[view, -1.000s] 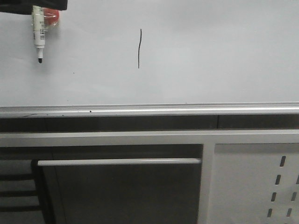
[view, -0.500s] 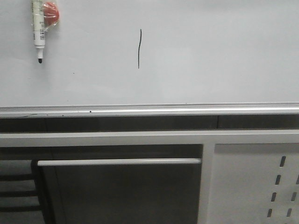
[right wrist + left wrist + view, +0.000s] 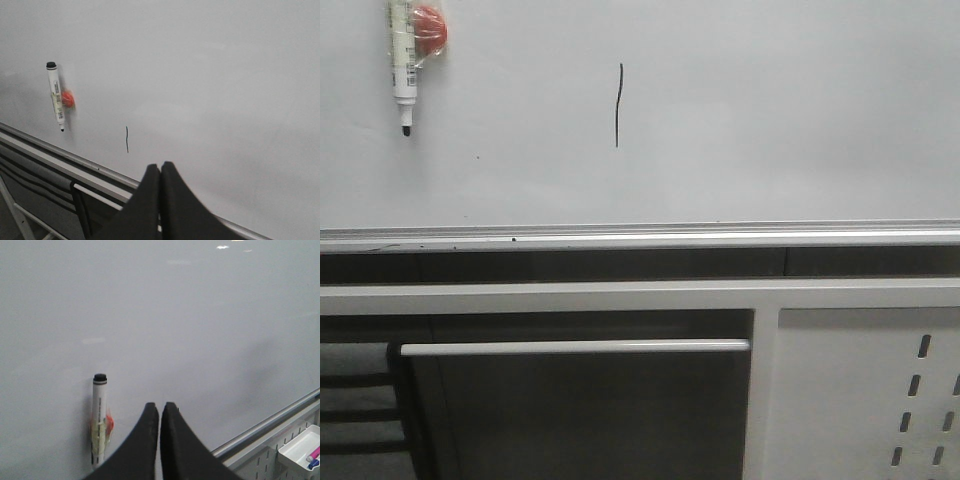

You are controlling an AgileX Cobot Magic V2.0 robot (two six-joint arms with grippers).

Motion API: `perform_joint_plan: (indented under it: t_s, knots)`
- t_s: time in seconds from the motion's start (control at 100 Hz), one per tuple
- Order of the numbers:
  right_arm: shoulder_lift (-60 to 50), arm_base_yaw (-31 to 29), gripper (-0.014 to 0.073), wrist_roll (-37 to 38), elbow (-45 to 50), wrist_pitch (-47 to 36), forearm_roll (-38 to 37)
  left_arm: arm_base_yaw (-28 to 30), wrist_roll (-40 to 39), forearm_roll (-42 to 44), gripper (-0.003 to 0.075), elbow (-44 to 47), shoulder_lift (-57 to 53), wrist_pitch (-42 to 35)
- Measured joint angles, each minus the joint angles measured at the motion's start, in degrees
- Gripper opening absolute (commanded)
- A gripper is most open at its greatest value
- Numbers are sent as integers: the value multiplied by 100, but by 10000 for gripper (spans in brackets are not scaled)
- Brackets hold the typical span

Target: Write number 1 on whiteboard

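Note:
The whiteboard [image 3: 770,120] fills the upper front view, with a silver rail [image 3: 640,237] along its lower edge. The number 1 [image 3: 618,105] is a thin black wavy vertical stroke on it; it also shows in the right wrist view [image 3: 127,139]. A white marker [image 3: 401,62] with a red blob taped to it clings to the board at the upper left, tip down, and shows in both wrist views [image 3: 99,420] [image 3: 55,96]. My left gripper [image 3: 160,407] is shut and empty beside the marker, apart from it. My right gripper [image 3: 161,166] is shut and empty, away from the board.
Below the rail are a dark shelf with a silver bar [image 3: 575,347] and a white perforated metal panel [image 3: 865,390] at the lower right. A small white bin [image 3: 300,450] with pens hangs on that panel in the left wrist view.
The dark left gripper that covered the marker's top at the upper left one second ago has drawn out of the front view. The marker stays on the board.

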Motion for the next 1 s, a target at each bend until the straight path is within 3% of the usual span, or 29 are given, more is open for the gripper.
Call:
perform_joint_plan:
  t_s: [0.28, 1.0]
  knots:
    - [-2028, -7, -64, 0, 1731, -234, 285, 0, 0, -461, -20, 1241, -1500, -191]
    - [-2094, -14, -64, 10, 1971, -234, 337, 0, 0, -689, -20, 1419, -1802, -264]
